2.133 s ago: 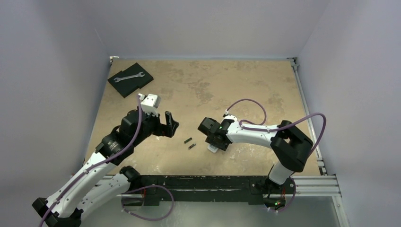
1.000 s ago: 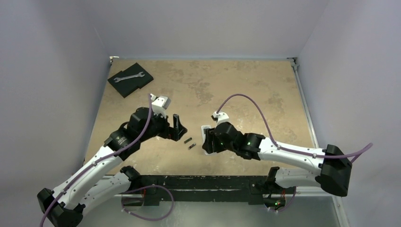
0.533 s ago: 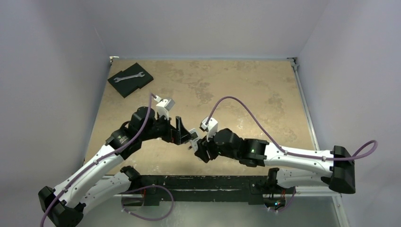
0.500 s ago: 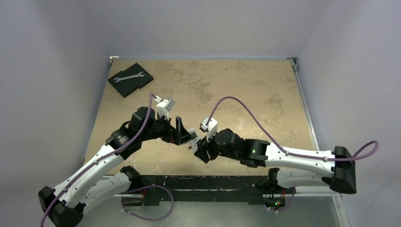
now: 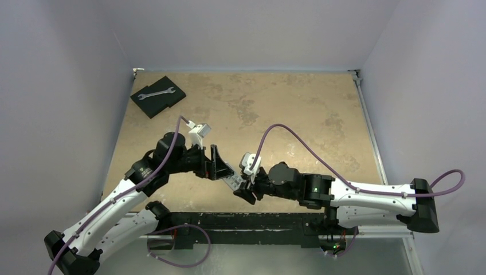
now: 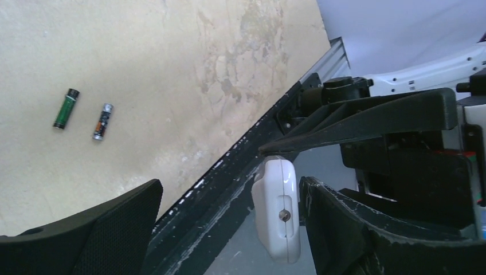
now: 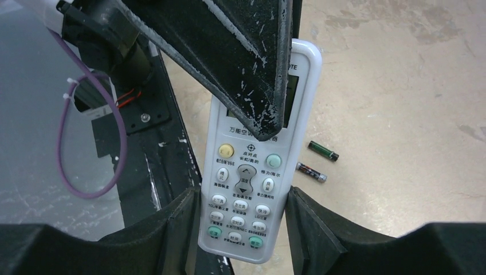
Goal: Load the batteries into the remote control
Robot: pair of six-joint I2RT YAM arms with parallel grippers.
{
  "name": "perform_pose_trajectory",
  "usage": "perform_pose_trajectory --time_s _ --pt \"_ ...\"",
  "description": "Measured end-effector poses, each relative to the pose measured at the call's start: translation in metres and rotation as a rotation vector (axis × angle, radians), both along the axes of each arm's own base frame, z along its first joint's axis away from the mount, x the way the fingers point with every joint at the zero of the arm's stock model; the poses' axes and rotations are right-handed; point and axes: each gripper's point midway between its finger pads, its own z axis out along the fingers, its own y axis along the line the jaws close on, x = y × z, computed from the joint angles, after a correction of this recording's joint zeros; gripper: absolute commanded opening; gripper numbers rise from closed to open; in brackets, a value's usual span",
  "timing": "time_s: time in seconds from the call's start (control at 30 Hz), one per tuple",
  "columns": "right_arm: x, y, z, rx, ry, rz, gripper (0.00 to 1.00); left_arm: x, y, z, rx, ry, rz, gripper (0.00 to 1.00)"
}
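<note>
Right wrist view: reading "OTE" atop the remote control (image 7: 246, 189), Chinese print below the screen. Held how?
Pinched low down by the right gripper (image 7: 239, 213); straddled up top by the left gripper (image 6: 229, 189), spread wide.
And the batteries (image 7: 324, 151)?
Lying loose on the table (image 7: 401, 86), side by side.

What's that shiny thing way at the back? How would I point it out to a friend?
Look at the table's far left corner, where a dark square pad lies. The wrench rests on that pad: a small silver open-ended bar, the only metal tool there.
</note>
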Motion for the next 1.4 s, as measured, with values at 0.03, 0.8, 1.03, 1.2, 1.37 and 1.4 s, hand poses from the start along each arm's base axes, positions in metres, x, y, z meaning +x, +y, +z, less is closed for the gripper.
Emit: perform_pose_trajectory --time_s 0.03,0.8,1.03,1.2,1.37,1.4 --pt "-0.001 0.0 0.0 -0.005 -0.012 0.009 0.0 -0.002 0.0 0.0 -0.007 0.007 -0.005 0.86" --pt "-0.005 0.004 -0.013 -0.121 -0.109 0.061 0.0 -0.03 -0.001 -0.002 -0.09 0.113 -0.05 0.4" --pt "-0.01 0.009 -0.014 -0.162 -0.14 0.086 0.01 -0.032 -0.002 -0.001 -0.103 0.119 -0.054 0.0" --pt "-0.011 0.008 -0.016 -0.184 -0.145 0.083 0.26 -0.033 -0.002 -0.004 -0.107 0.123 -0.061 0.0" --pt "-0.01 0.006 -0.015 -0.19 -0.151 0.073 0.37 -0.033 -0.003 -0.003 -0.116 0.115 -0.064 0.0" --pt "-0.01 0.006 -0.015 -0.189 -0.151 0.072 0.39 -0.033 -0.003 -0.002 -0.118 0.115 -0.063 0.0"
